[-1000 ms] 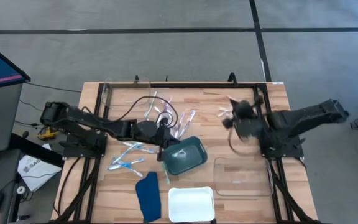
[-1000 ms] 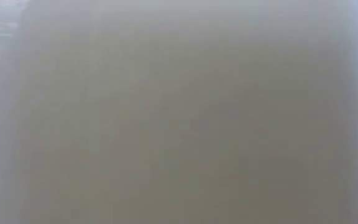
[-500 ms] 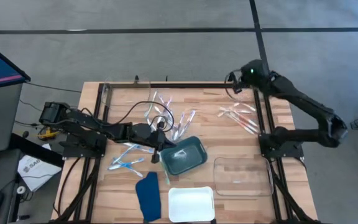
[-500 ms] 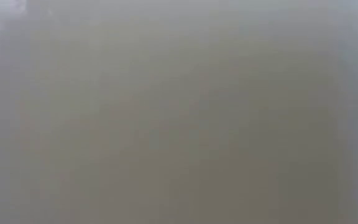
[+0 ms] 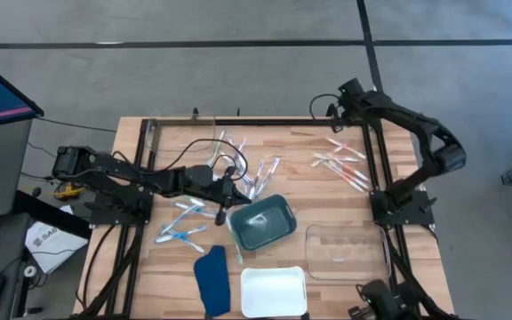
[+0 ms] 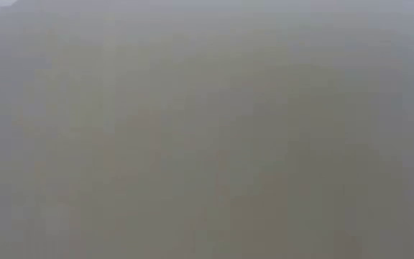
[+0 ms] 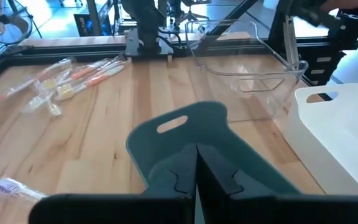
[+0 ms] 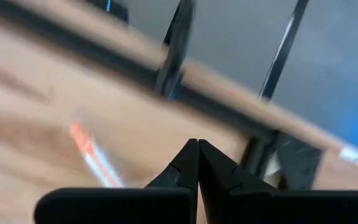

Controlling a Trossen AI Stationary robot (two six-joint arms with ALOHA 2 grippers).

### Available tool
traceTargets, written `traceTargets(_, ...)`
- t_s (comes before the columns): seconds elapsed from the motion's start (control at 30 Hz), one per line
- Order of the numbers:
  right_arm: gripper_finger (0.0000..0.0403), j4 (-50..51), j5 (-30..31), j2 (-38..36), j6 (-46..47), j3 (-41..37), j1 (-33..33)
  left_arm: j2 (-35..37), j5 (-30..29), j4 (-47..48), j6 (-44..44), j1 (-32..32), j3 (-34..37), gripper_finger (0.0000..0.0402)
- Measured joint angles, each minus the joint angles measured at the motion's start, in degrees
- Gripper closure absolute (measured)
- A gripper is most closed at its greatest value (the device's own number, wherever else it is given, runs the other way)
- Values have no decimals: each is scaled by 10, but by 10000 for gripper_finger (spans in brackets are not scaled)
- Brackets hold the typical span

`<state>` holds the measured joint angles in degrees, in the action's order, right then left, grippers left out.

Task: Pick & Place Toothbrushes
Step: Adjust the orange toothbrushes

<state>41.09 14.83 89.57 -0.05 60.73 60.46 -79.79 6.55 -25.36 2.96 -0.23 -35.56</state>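
Low view is a blank grey-tan haze, nothing readable in it. Left gripper (image 5: 221,216) sits over the middle of the wooden table (image 5: 363,213), just left of the teal tray (image 5: 261,222); in its wrist view the fingers (image 7: 213,177) are pressed together with nothing between them, the tray's handle end right ahead. From above the fingertips are too small to make out, but they are well clear of the table. Right gripper (image 5: 327,108) is up at the far right corner of the table by the black frame rail (image 5: 274,122); its fingers (image 8: 207,165) are closed flat together, empty, wrist view smeared, only an orange streak that looks like one brush. Toothbrushes lie loose on the table in three lots: a cluster (image 5: 247,169) far-centre, partly hidden under the left arm and its cable, a blue group (image 5: 180,227) on the left near the arm, and a pink-orange group (image 5: 343,164) on the right. Single brushes cannot be counted. A clear tray (image 5: 347,253) on the near right is hard to see against the wood; another clear container (image 5: 172,129) at the far left is barely visible. White tray (image 5: 274,292) is cut off by the near edge, with a dark blue cloth (image 5: 212,277) just left of it. Whether the teal tray holds any brushes cannot be told.
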Motion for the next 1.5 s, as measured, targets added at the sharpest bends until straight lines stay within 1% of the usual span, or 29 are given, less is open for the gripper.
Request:
traceTargets(0.2,403,67,-14,71,1,28,8,0,4,-3,1,0,13,400)
traceTargets(0.4,403,76,-34,106,15,31,15,0,5,-17,-9,0,26,400)
traceTargets(0.5,403,86,-43,109,18,37,17,0,14,-28,-19,-1,31,400)
traceTargets(0.87,403,161,-47,110,41,37,16,-1,18,-45,-29,-17,36,400)
traceTargets(1.07,403,157,-46,110,58,37,15,-1,19,-50,-32,-17,36,400)
traceTargets(1.17,403,149,-48,110,82,41,16,-1,36,-56,-34,-17,36,400)
traceTargets(1.4,403,147,-114,109,136,66,11,-1,58,-57,-33,-17,36,400)
traceTargets(1.5,403,128,-121,110,152,66,-5,-1,60,-58,-31,-17,36,400)
